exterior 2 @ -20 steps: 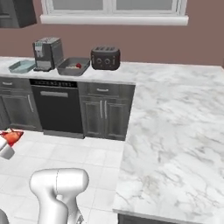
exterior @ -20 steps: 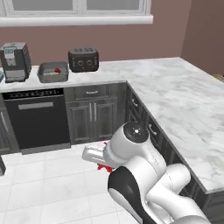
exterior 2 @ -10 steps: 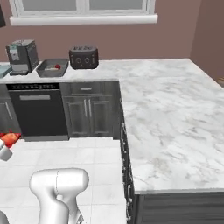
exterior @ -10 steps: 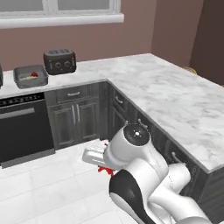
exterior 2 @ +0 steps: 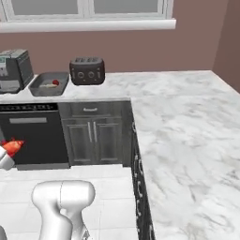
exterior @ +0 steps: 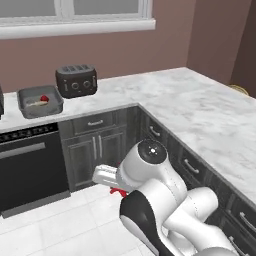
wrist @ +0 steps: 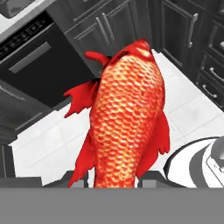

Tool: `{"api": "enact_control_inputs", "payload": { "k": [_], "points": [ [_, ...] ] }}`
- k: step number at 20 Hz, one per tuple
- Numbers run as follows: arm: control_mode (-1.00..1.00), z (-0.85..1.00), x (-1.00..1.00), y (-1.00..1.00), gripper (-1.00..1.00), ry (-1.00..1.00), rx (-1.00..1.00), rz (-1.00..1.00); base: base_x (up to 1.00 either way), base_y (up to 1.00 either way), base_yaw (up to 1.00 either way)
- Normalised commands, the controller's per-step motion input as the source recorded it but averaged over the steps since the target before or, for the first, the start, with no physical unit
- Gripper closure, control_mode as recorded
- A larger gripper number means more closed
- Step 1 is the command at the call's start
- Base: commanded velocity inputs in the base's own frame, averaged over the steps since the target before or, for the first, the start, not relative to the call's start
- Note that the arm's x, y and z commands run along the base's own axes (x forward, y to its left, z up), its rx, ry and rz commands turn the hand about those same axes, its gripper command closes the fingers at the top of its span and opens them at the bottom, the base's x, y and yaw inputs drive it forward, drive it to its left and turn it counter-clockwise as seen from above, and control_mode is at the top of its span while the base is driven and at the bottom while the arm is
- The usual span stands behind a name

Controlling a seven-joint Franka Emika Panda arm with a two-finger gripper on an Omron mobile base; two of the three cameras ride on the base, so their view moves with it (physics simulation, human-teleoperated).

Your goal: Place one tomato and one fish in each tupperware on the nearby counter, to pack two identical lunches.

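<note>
Folded low over the floor before the dark cabinets, the arm carries its gripper (wrist: 117, 181) clamped on the orange-red fish (wrist: 124, 116), well apart from the grey tupperware (exterior: 39, 102) on the counter (exterior: 200, 107).

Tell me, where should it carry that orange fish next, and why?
Probably onward to a second tupperware, out of sight here. The hand grips the orange fish over the floor, while the grey tupperware by the toaster already holds a tomato and a pale fish.
</note>
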Motion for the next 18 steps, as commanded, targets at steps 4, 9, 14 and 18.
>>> {"api": "enact_control_inputs", "payload": {
  "k": [4, 9, 14, 18],
  "points": [
    [1.00, 0.00, 0.00, 0.00, 1.00, 0.00, 0.00, 0.00, 1.00, 0.12, 0.12],
    [1.00, 0.00, 0.00, 0.00, 1.00, 0.00, 0.00, 0.00, 1.00, 0.44, 0.36],
    [1.00, 0.00, 0.00, 0.00, 1.00, 0.00, 0.00, 0.00, 1.00, 0.35, 0.37],
    [1.00, 0.00, 0.00, 0.00, 1.00, 0.00, 0.00, 0.00, 1.00, 0.69, 0.28]
  ]
}}
